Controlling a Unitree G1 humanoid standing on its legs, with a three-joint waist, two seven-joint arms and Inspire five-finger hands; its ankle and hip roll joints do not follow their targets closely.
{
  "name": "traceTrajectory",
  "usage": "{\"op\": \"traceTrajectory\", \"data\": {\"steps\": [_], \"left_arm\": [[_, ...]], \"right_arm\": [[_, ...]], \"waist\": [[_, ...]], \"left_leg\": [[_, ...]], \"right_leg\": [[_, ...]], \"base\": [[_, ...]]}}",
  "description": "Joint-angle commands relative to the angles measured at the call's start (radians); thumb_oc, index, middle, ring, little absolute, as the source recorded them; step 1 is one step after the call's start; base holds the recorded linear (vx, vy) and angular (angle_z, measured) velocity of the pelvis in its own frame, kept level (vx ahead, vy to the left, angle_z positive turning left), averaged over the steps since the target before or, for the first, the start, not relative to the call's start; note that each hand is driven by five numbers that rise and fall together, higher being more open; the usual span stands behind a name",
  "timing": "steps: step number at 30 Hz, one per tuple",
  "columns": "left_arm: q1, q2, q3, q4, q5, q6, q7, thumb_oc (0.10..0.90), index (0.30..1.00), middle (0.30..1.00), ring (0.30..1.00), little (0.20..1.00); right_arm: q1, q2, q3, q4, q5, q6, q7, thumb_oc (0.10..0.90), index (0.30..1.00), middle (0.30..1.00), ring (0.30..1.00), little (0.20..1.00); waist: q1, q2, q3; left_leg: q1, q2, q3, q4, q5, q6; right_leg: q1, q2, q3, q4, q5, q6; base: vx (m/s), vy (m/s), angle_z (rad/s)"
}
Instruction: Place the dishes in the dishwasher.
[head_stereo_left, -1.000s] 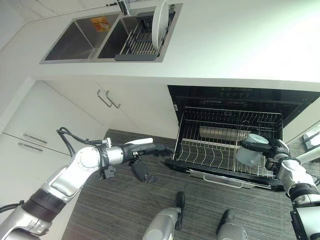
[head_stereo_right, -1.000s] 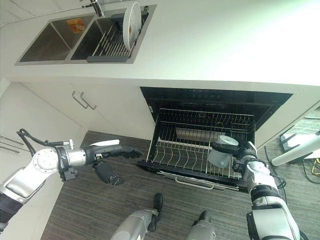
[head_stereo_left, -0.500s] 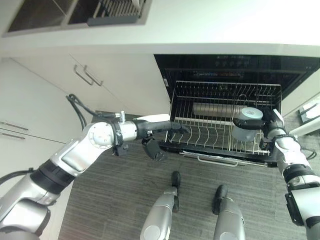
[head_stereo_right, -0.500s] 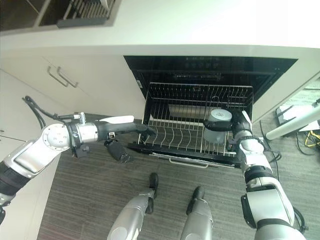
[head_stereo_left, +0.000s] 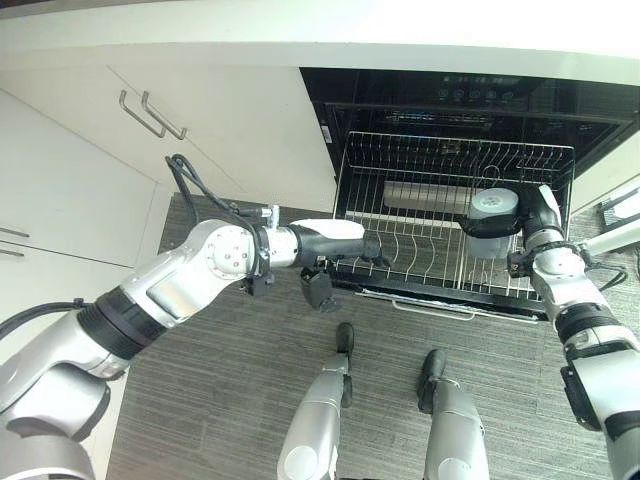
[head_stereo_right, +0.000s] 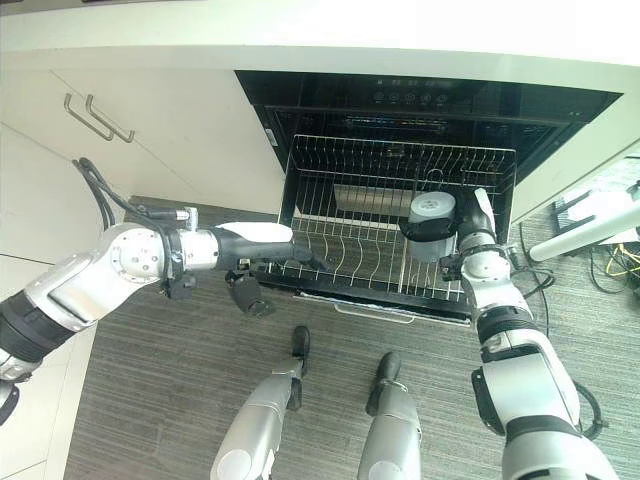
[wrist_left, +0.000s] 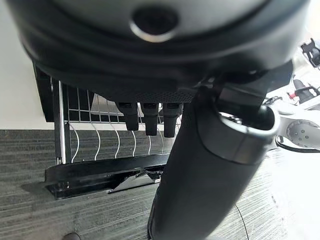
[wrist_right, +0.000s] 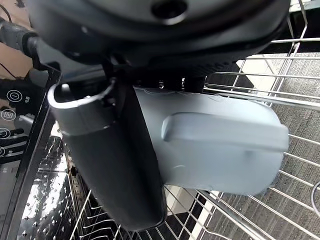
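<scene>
Grey cup (head_stereo_left: 492, 222) gripped in right hand (head_stereo_left: 538, 225), fingers curled round it, over dishwasher rack (head_stereo_left: 430, 262); left hand (head_stereo_left: 352, 247) fingers straight at rack's front-left edge

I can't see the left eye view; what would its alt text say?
The robot's right hand holds a pale grey cup over the right side of the pulled-out wire rack of an open dishwasher. Its left hand, fingers straight, reaches to the rack's front left corner above a grey wood-look floor.

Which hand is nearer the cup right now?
Right. The right hand grips the cup over the rack; the left hand is at the rack's opposite front corner.
</scene>
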Motion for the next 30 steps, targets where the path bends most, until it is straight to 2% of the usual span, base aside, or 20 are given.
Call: {"op": "traceTrajectory", "data": {"steps": [1,3,5,7,8,10,16,18,23,30], "left_arm": [[-0.09,-0.028,0.087,-0.025,0.021,-0.027,0.016,0.8,0.9,0.9,0.9,0.9],[-0.085,-0.038,0.087,-0.028,0.03,-0.019,0.02,0.8,0.9,0.9,0.9,0.9],[-0.083,-0.047,0.087,-0.033,0.034,-0.01,0.025,0.8,0.9,0.9,0.9,0.9],[-0.081,-0.057,0.085,-0.033,0.034,-0.001,0.042,0.8,0.9,0.9,0.9,0.9],[-0.079,-0.059,0.087,-0.033,0.036,0.0,0.042,0.8,0.9,0.9,0.9,0.9],[-0.065,-0.065,0.096,-0.032,0.04,0.003,0.046,0.8,0.9,0.9,0.9,0.9],[-0.009,-0.077,0.11,-0.038,0.048,0.003,0.084,0.8,0.9,0.9,0.9,0.9],[0.025,-0.091,0.122,-0.046,0.053,0.001,0.105,0.8,0.9,0.9,0.9,0.9],[0.062,-0.089,0.137,-0.06,0.047,0.005,0.12,0.8,0.9,0.9,0.9,0.9],[0.098,-0.08,0.157,-0.073,0.039,-0.003,0.125,0.8,0.9,0.9,0.9,0.9]], "right_arm": [[0.056,0.019,0.025,0.061,0.008,0.091,-0.066,0.8,0.9,0.9,0.9,0.9],[0.055,0.03,0.024,0.061,-0.011,0.112,-0.097,0.8,0.9,0.9,0.9,0.9],[0.06,0.038,0.021,0.063,-0.017,0.1,-0.147,0.8,0.9,0.9,0.9,0.9],[0.059,0.036,0.003,0.049,0.031,0.058,-0.256,0.8,0.9,0.9,0.9,0.9],[0.059,0.035,-0.003,0.045,0.033,0.054,-0.266,0.8,0.9,0.9,0.9,0.9],[0.069,0.029,-0.03,0.022,0.047,0.011,-0.343,0.8,0.9,0.9,0.9,0.9],[0.104,0.015,-0.11,-0.055,0.061,-0.125,-0.456,0.8,0.9,0.9,0.9,0.9],[0.129,0.011,-0.148,-0.119,0.02,-0.201,-0.513,0.8,0.9,0.9,0.9,0.9],[0.167,0.001,-0.185,-0.204,-0.001,-0.267,-0.537,0.8,0.9,0.9,0.9,0.9],[0.225,0.021,-0.215,-0.256,0.059,-0.288,-0.49,0.8,0.9,0.9,0.9,0.9]], "waist": [[0.003,0.03,0.021],[0.002,0.033,0.021],[0.0,0.039,0.021],[-0.005,0.05,0.021],[-0.007,0.051,0.021],[-0.014,0.058,0.021],[-0.039,0.082,0.021],[-0.053,0.098,0.021],[-0.069,0.116,0.016],[-0.085,0.132,0.014]], "left_leg": [[-0.009,-0.026,0.126,0.113,-0.208,0.006],[-0.011,-0.026,0.13,0.113,-0.207,0.006],[-0.012,-0.026,0.133,0.113,-0.206,0.006],[-0.014,-0.027,0.138,0.113,-0.205,0.006],[-0.014,-0.027,0.139,0.113,-0.205,0.005],[-0.013,-0.028,0.142,0.113,-0.205,0.004],[-0.002,-0.03,0.151,0.113,-0.209,0.001],[0.007,-0.033,0.16,0.113,-0.212,0.002],[0.016,-0.037,0.169,0.113,-0.217,0.001],[0.021,-0.036,0.18,0.113,-0.225,0.002]], "right_leg": [[0.033,0.057,0.046,-0.108,0.01,0.037],[0.031,0.055,0.046,-0.108,0.01,0.037],[0.028,0.054,0.046,-0.108,0.014,0.037],[0.023,0.051,0.046,-0.108,0.017,0.039],[0.023,0.05,0.046,-0.108,0.017,0.039],[0.022,0.049,0.049,-0.108,0.016,0.039],[0.023,0.043,0.058,-0.108,0.011,0.039],[0.026,0.036,0.064,-0.108,0.006,0.039],[0.027,0.025,0.068,-0.108,0.002,0.043],[0.022,0.017,0.078,-0.108,0.001,0.045]], "base": [[0.0,0.0,0.0],[-0.01,0.042,0.0],[-0.01,0.059,-0.01],[-0.01,0.071,-0.06],[-0.01,0.072,-0.05],[0.0,0.078,-0.05],[0.01,0.101,-0.07],[0.02,0.163,-0.08],[0.02,0.093,0.03],[0.01,0.051,-0.08]]}}
